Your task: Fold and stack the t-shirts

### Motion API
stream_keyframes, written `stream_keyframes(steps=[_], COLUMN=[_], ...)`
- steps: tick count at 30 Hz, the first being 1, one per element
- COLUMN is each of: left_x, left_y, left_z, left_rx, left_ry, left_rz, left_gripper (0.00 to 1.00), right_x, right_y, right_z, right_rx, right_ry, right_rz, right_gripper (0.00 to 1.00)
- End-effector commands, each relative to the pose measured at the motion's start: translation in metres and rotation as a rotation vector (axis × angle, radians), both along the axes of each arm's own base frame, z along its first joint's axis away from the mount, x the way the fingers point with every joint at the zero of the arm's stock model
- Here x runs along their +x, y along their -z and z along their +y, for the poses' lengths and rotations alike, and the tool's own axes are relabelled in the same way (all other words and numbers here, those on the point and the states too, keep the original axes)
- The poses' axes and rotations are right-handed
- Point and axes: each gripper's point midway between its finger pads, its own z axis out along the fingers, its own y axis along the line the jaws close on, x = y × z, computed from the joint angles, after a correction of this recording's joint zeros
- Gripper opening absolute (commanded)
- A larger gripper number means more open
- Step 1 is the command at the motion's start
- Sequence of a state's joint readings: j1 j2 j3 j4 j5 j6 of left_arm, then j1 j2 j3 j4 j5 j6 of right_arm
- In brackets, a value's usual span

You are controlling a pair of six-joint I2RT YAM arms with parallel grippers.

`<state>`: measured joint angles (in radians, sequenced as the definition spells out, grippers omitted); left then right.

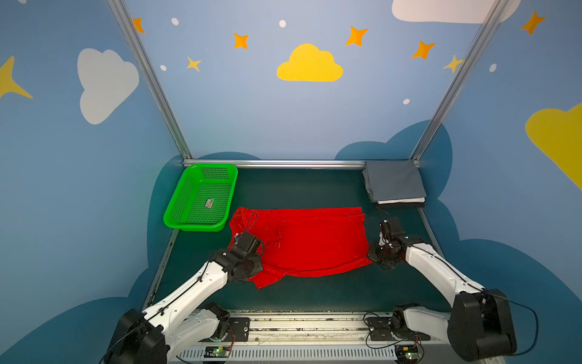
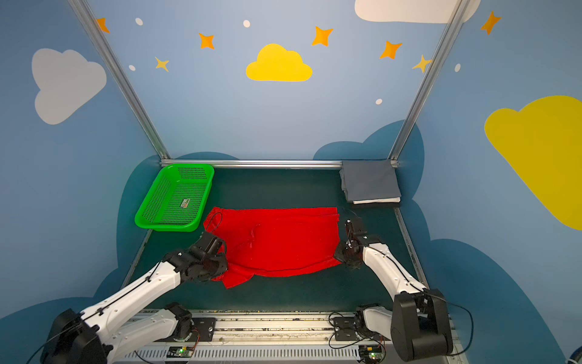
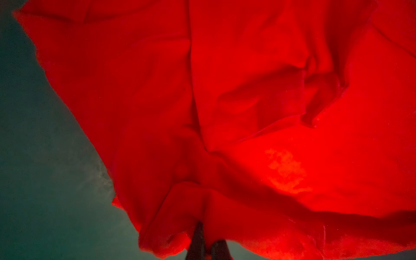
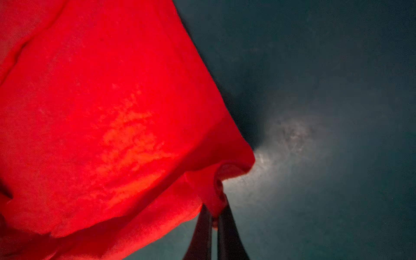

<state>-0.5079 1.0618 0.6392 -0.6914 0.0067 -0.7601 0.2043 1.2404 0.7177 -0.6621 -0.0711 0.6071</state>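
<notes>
The bright red cloth t-shirt (image 1: 315,239) lies spread on the dark green table (image 1: 299,189), left pincer (image 3: 207,234) pinching its near-left edge, right pincer (image 4: 215,216) its near-right corner; the folded grey, white and black shirt stack (image 1: 393,182) sits far right, green perforated plastic basket (image 1: 185,195) far left.

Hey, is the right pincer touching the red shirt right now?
Touching. The right wrist view shows the right pincer shut on a corner of the red shirt, with cloth pinched between its jaws.
</notes>
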Motion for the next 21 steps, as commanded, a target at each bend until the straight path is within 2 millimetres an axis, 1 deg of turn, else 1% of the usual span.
stream_keyframes(steps=[1, 7, 10, 13, 17, 18, 19, 21], left_x=[0.017, 0.037, 0.051, 0.066, 0.083, 0.086, 0.090, 0.098], left_y=[-0.013, -0.021, -0.025, -0.024, -0.021, -0.019, -0.018, -0.015], left_z=[0.000, -0.002, -0.002, -0.004, 0.001, 0.003, 0.004, 0.009], left_rx=[0.035, 0.102, 0.126, 0.126, 0.143, 0.148, 0.154, 0.176], left_ry=[0.029, 0.077, 0.079, 0.073, 0.049, 0.044, 0.041, 0.028], left_rz=[-0.018, 0.019, 0.026, 0.021, 0.022, 0.023, 0.024, 0.022], left_gripper=[0.06, 0.07, 0.07, 0.07, 0.08, 0.09, 0.13, 0.30], right_x=[0.020, 0.041, 0.051, 0.061, 0.071, 0.073, 0.074, 0.076], right_y=[-0.007, -0.005, -0.004, -0.002, 0.002, 0.003, 0.004, 0.008], right_z=[-0.001, 0.001, 0.002, 0.003, 0.005, 0.004, 0.004, 0.003], right_rx=[-0.017, -0.010, -0.007, -0.005, 0.001, 0.000, -0.003, -0.009], right_ry=[-0.003, -0.007, -0.008, -0.009, -0.013, -0.013, -0.013, -0.015], right_rz=[-0.031, -0.026, -0.019, -0.017, -0.006, -0.004, 0.000, 0.006], right_gripper=[0.00, 0.00, 0.00, 0.00, 0.00, 0.00, 0.00, 0.00])
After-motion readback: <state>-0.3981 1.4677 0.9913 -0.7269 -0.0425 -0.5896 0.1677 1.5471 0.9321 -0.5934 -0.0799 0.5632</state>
